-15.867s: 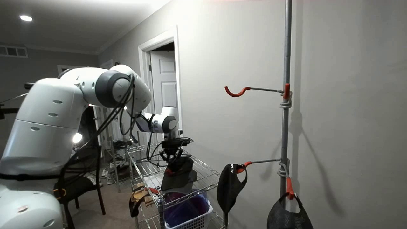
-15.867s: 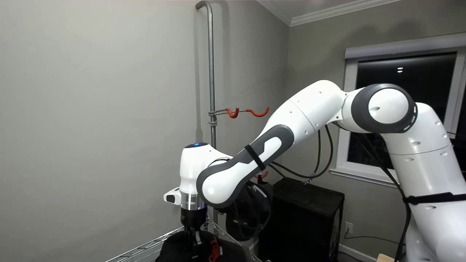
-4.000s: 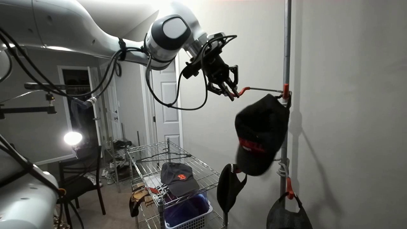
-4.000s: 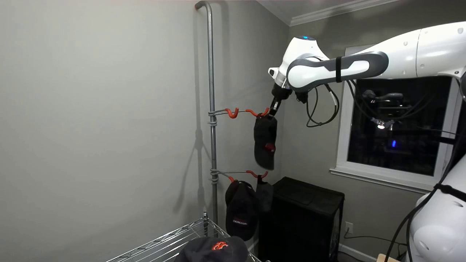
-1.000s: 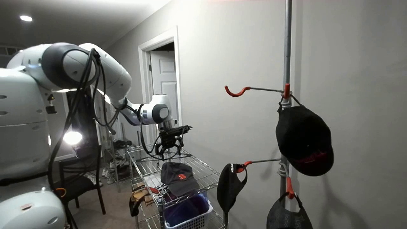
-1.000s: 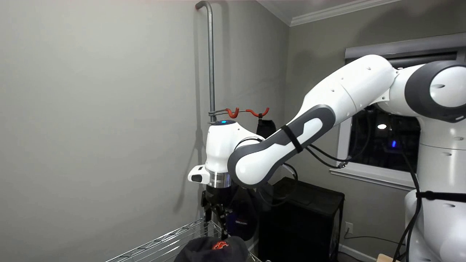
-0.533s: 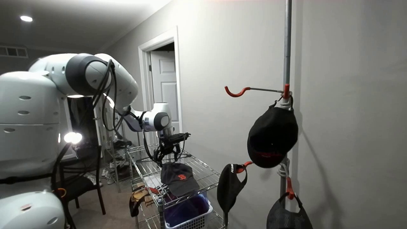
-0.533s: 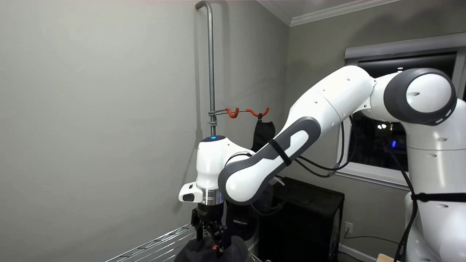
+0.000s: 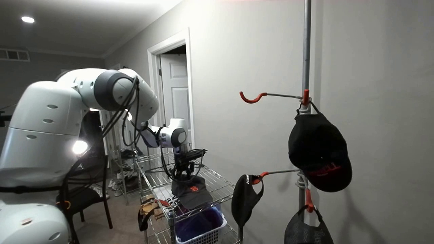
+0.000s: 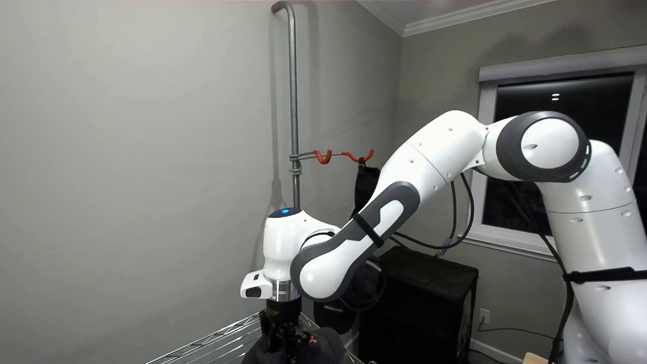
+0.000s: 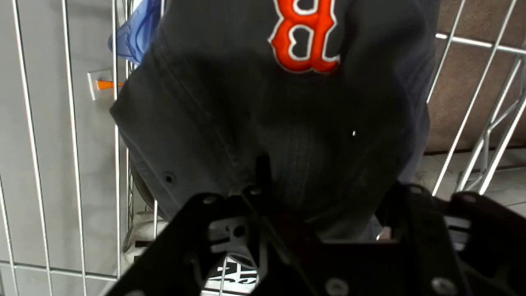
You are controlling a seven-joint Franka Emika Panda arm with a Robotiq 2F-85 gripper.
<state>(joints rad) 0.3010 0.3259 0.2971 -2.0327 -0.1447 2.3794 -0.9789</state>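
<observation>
Room: gray wall (image 9: 230, 67), white door (image 9: 174, 88), chair (image 9: 84, 200) and lit lamp (image 9: 80, 147) in an exterior view; dark window (image 10: 581, 96) and black box (image 10: 419, 308) in an exterior view.
Rack (image 9: 172, 223): wire, bearing the gray cap (image 9: 195, 196) on its top tier, with a white basket (image 9: 205, 235) below.
Cap on rack: crown up, brim toward the camera in an exterior view; a red-orange B (image 11: 304, 37) edged in white shows in the wrist view.
Gripper (image 9: 184, 173): points down at the crown, on the side away from the B; its fingers (image 11: 411, 213) stand apart, cloth beneath and between them. Whether they touch it, I cannot tell.
Arm (image 10: 374, 227): bent, wrist low above the rack.
Pole (image 9: 306, 51): upright metal along the wall, red-tipped hooks (image 9: 251, 99) at two heights.
Black cap (image 9: 318, 152): hangs tilted by its strap from an upper hook, red lettering near the brim.
Lower hooks: a dark cap (image 9: 245, 203) and a mesh cap (image 9: 308, 230), the latter cut by the frame edge.
</observation>
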